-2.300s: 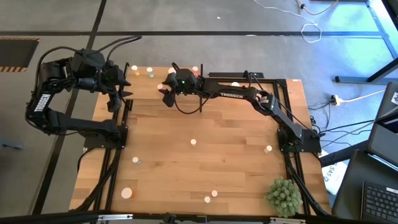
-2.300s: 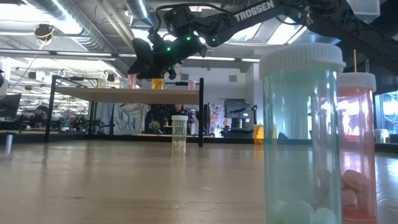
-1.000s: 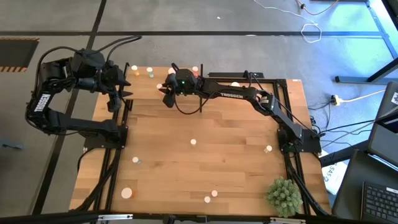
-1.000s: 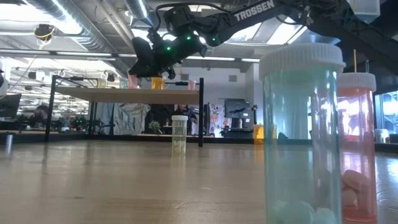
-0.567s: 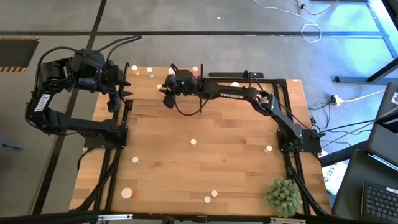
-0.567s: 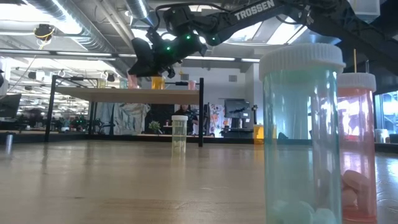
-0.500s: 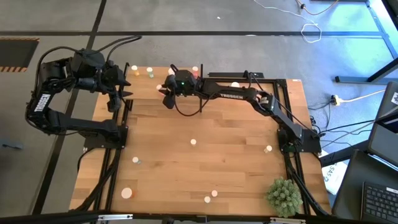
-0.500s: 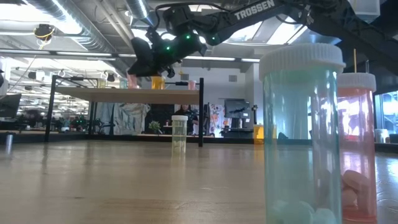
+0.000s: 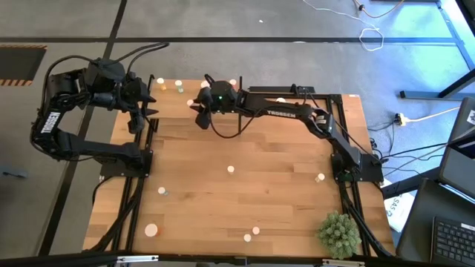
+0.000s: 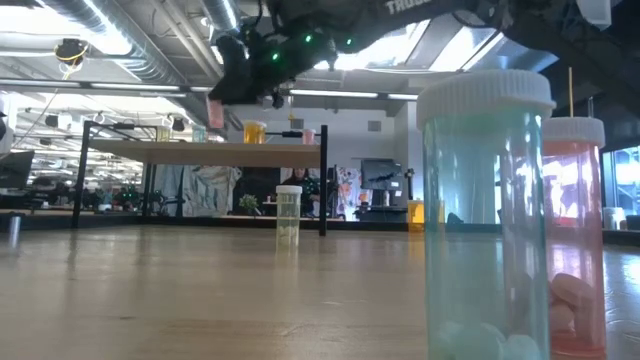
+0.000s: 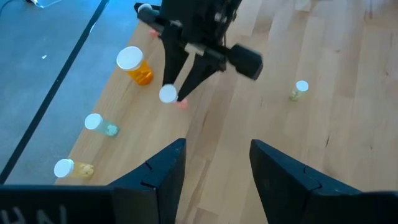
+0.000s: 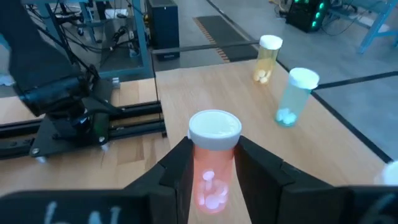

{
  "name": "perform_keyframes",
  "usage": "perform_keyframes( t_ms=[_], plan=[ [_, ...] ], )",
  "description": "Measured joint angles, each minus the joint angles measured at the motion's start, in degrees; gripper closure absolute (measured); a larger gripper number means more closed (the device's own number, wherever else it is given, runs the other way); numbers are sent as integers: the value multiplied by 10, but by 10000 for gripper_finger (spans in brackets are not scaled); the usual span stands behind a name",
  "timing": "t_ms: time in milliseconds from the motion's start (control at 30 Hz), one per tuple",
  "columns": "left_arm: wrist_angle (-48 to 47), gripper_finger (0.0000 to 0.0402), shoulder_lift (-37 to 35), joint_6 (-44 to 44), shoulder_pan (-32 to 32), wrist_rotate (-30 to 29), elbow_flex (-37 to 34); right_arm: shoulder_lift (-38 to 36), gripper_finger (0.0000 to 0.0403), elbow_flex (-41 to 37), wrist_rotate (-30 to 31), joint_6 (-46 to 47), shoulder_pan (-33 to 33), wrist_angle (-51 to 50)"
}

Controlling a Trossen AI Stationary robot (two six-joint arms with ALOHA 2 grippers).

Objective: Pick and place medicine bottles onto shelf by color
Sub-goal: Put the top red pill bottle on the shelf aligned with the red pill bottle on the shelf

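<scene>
Near the top centre of the overhead picture the right gripper (image 9: 199,111) hangs above the shelf (image 9: 256,93), its fingers pinching a reddish bottle (image 12: 212,160) with a white cap upright between them; a yellow bottle (image 12: 267,59) and a pale green bottle (image 12: 295,96) stand on the wood beyond it. At the upper left the left gripper (image 9: 148,104) waits, fingers spread and holding nothing; other bottles dot the table (image 9: 245,200).
</scene>
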Motion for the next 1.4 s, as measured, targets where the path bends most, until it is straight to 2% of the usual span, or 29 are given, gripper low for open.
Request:
perform_keyframes(
  t_ms=[467,833,1033,1400],
  plan=[
    [0,229,0,0,0,0,0,-87,289,0,15,-48,11,-72],
    [0,229,6,2,0,0,0,-178,289,0,96,-76,11,-173],
    [11,229,14,2,0,0,0,-204,289,0,105,-45,11,-216],
    [15,229,39,2,0,0,0,-205,289,0,110,0,5,-262]
  ],
)
